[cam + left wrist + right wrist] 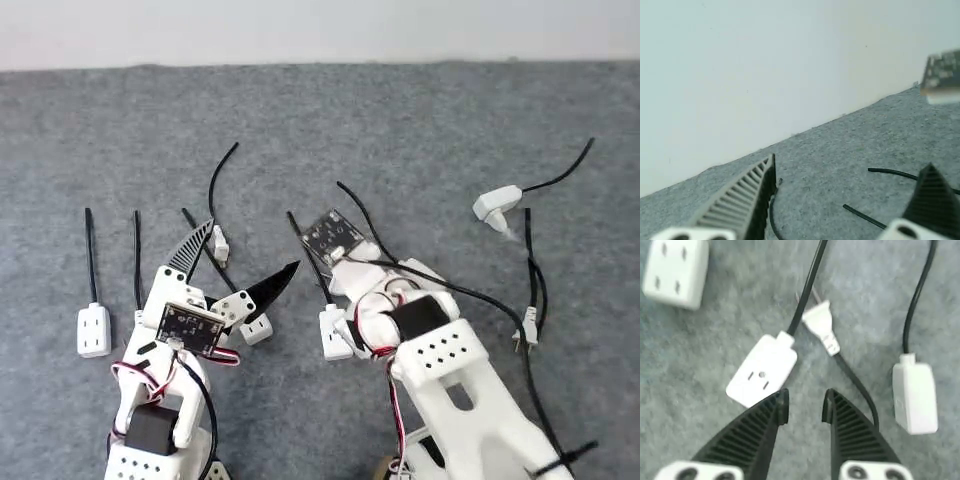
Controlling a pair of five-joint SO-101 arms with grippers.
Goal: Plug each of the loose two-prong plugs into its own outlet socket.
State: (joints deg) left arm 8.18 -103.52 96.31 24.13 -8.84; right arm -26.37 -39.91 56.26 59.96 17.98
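Plug (821, 327) is lying beside a socket (761, 371); right pincer (805, 401) is hovering nearby, narrowly parted. Left pincer (253, 244) is gaping wide.

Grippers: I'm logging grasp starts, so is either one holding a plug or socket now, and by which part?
Nothing is held. The left gripper and the right gripper are both open, and each gap is empty.
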